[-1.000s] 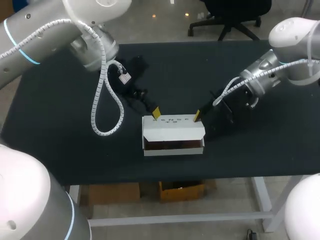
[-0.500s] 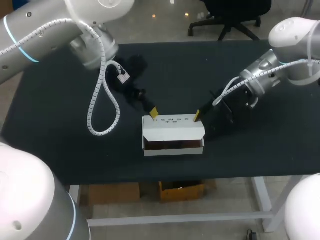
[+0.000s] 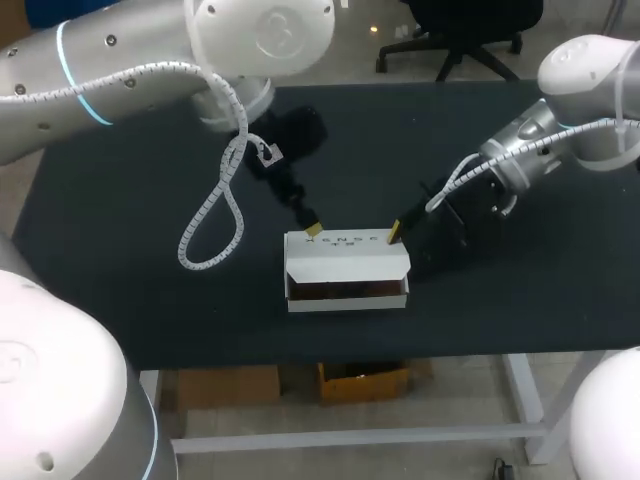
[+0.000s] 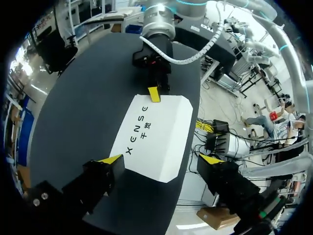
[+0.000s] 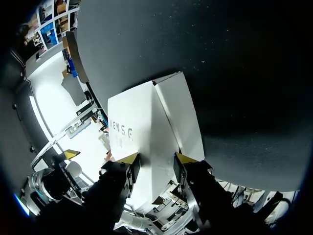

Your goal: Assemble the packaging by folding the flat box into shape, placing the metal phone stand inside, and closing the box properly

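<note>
Left arm [image 3: 130, 75] swung inward, left jaws spread wide over box [image 3: 346, 256], right jaws pinching its end.

Print on the white box [image 3: 346, 255], top face only.
One row of dark lettering [image 4: 138, 131]: widely spaced capitals, printed along the long side of the top face, nearer its rear edge. Just under the middle of this row, two smaller marks [image 4: 146, 137], too small to tell. Appears again in the head view as a thin dark row, and faintly in the right wrist view. Looks like a maker's mark, not spelled out here.
</note>
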You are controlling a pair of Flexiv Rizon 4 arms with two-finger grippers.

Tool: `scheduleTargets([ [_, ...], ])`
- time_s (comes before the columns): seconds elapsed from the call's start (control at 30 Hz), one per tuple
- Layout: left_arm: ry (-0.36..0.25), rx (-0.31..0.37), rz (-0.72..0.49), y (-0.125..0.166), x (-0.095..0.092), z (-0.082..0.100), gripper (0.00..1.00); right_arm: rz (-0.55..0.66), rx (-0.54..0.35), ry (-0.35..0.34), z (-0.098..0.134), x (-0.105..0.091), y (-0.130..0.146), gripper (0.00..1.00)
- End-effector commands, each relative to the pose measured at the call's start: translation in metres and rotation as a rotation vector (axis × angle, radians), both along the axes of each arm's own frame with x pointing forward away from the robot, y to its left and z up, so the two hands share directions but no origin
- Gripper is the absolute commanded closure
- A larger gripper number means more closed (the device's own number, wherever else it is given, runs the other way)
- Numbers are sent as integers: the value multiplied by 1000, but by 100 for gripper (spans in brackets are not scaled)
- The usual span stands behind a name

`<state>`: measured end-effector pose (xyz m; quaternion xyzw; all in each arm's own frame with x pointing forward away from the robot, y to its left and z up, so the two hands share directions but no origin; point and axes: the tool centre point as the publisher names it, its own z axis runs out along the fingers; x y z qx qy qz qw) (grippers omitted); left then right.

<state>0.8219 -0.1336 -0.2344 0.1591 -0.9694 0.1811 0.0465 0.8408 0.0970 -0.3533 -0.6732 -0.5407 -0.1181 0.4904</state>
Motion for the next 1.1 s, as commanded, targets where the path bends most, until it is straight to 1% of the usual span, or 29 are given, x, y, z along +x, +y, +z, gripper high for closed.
scheduleTargets([
  [0.03,-62,48,-53,-9,-5,-4,0,1,1,1,0,0,0,57],
  [0.13,-106,66,-85,-11,-9,-5,0,1,1,1,0,0,0,57],
  [0.27,-141,93,-111,-14,-14,-8,0,1,1,1,0,0,0,58],
  [0.37,-179,115,-137,-14,-17,-12,0,1,1,1,0,0,0,58],
  [0.47,-225,159,-160,-15,-20,-16,0,1,1,1,0,0,0,57],
  [0.57,-251,200,-169,-18,-23,-22,0,1,1,1,0,0,0,58],
  [0.63,-246,237,-160,-20,-24,-26,0,1,1,1,0,0,0,58],
  [0.67,-221,220,-172,-21,-25,-27,0,1,1,1,0,0,0,58],
  [1.1,-221,220,-172,-21,-25,-27,0,1,1,1,0,0,0,58],
])
